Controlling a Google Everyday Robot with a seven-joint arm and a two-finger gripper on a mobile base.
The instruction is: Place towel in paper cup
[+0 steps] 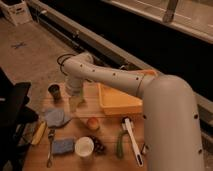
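The towel (56, 117), a crumpled blue-grey cloth, lies on the left part of the wooden table (107, 159). Near the front edge the white paper cup (84, 146) stands upright, with nothing visible inside. My white arm reaches in from the right, over the table's back left. Its gripper (75, 100) hangs down there, open, above and to the right of the towel and apart from it. Nothing is between its fingers. The gripper partly hides a translucent green cup behind it.
A dark cup (54, 91) stands at the back left, a yellow tray (120, 102) at the back right. A flat blue pad (63, 146) and a fork (50, 145) lie left of the paper cup. A peach-coloured fruit (92, 123), dark grapes (99, 145), a green vegetable (120, 145) and a white brush (131, 141) lie mid-table.
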